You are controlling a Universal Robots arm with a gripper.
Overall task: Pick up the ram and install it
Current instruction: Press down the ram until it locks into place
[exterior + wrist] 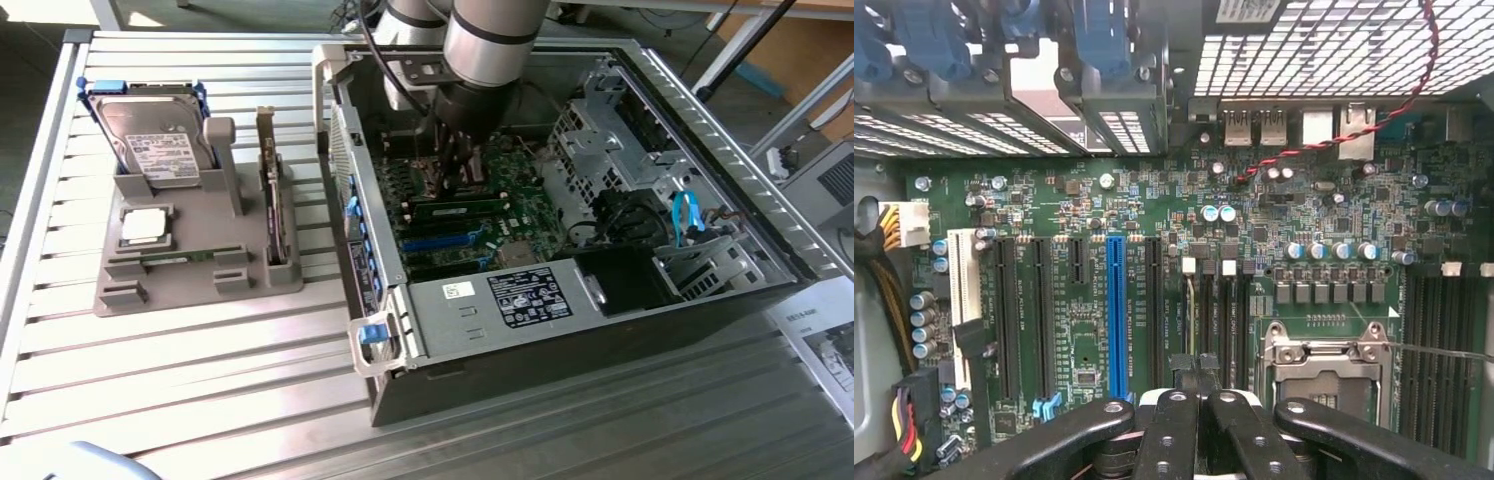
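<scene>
While my hand (457, 182) sits pressed together inside the case, the ram (454, 211) lies just below it mid-frame, long axis running left-right; gripped or not, I can't tell.

Ram (451, 211) in motherboard (461, 225) — inside case (721, 300).
</scene>
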